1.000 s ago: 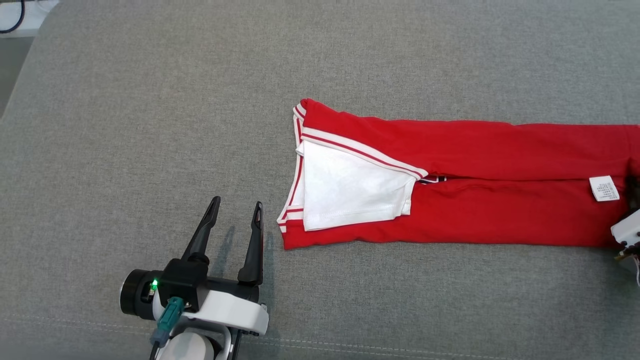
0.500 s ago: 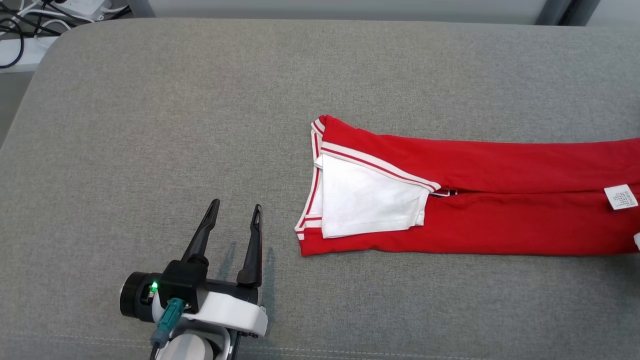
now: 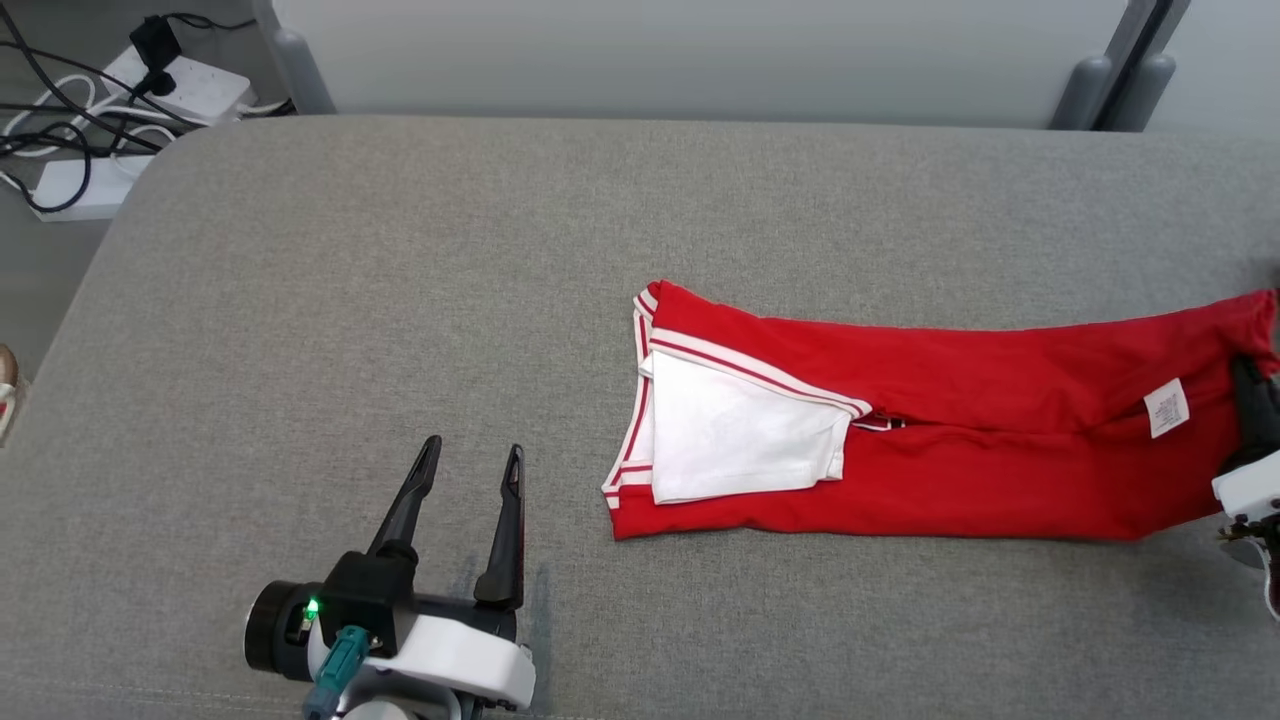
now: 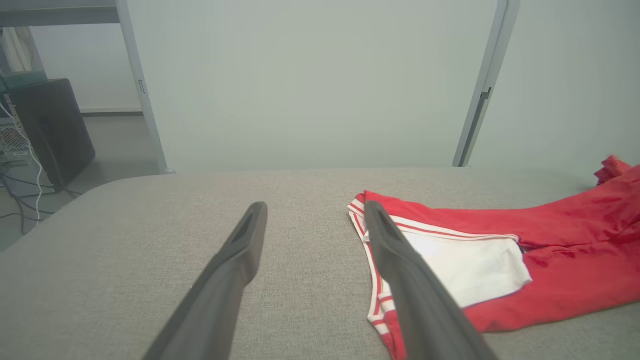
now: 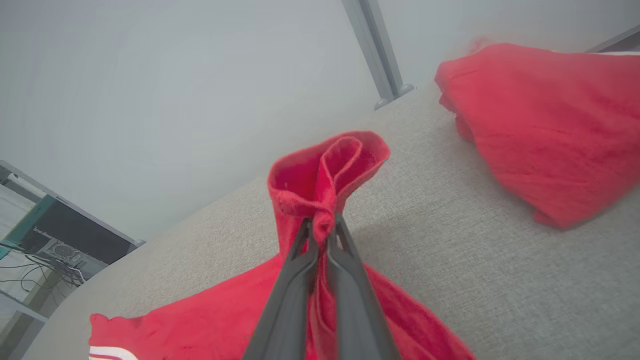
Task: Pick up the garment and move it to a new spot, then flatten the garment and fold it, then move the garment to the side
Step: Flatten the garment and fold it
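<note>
The garment [image 3: 950, 450] is red with white striped trim and a white panel at its left end. It lies as a long folded strip on the grey padded surface [image 3: 400, 300]. My left gripper [image 3: 473, 447] stands open near the front edge, apart from the garment's left end, with nothing between its fingers. In the left wrist view the left gripper [image 4: 315, 205] points past the garment [image 4: 550, 270], which lies to its right. My right gripper [image 3: 1250, 375] is shut on the garment's right end, and the right gripper [image 5: 322, 222] holds a bunched fold of the garment [image 5: 320, 170] raised off the surface.
Power strips and cables [image 3: 170, 80] lie on the floor beyond the surface's rounded far-left corner. A pale panel with grey posts [image 3: 1085, 90] stands behind the far edge. More red cloth [image 5: 545, 125] is heaped past the right gripper.
The head camera has tilted up, showing the far edge and the floor. The garment's right end has lifted and drawn in toward the left with the right gripper. The left gripper has risen a little.
</note>
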{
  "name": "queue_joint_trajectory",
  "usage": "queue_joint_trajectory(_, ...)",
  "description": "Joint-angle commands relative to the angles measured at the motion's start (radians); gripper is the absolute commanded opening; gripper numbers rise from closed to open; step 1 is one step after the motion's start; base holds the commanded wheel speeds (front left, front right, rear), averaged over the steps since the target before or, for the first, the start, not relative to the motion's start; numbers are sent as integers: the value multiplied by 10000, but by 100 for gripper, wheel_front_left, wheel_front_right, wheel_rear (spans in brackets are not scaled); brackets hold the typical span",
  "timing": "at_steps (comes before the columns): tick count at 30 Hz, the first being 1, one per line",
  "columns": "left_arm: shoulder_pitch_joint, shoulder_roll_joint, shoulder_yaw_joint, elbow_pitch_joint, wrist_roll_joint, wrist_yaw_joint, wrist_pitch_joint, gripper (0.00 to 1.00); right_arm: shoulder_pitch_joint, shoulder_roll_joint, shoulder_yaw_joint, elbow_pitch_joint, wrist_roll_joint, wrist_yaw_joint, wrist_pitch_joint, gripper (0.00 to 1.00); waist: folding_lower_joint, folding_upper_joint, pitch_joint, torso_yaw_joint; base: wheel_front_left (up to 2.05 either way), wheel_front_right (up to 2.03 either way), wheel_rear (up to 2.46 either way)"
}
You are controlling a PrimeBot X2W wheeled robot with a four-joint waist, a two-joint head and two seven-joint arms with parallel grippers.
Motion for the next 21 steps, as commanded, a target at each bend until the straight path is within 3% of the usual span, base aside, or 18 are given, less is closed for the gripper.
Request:
queue_joint_trajectory(1,3,28,317,-246,-90,75,-132,100,185,-142,89,-416,67,17,-158,0,0,0,-244,70,0,0,0)
queue_joint_trajectory(10,433,28,373,-335,-143,109,-132,100,333,848,84,-1297,214,17,-6,0,0,0,-850,540,0,0,0)
queue_joint_trajectory(21,529,28,299,-312,-168,118,-132,100,82,2407,297,-1151,-72,17,-20,0,0,0,-980,1565,0,0,0)
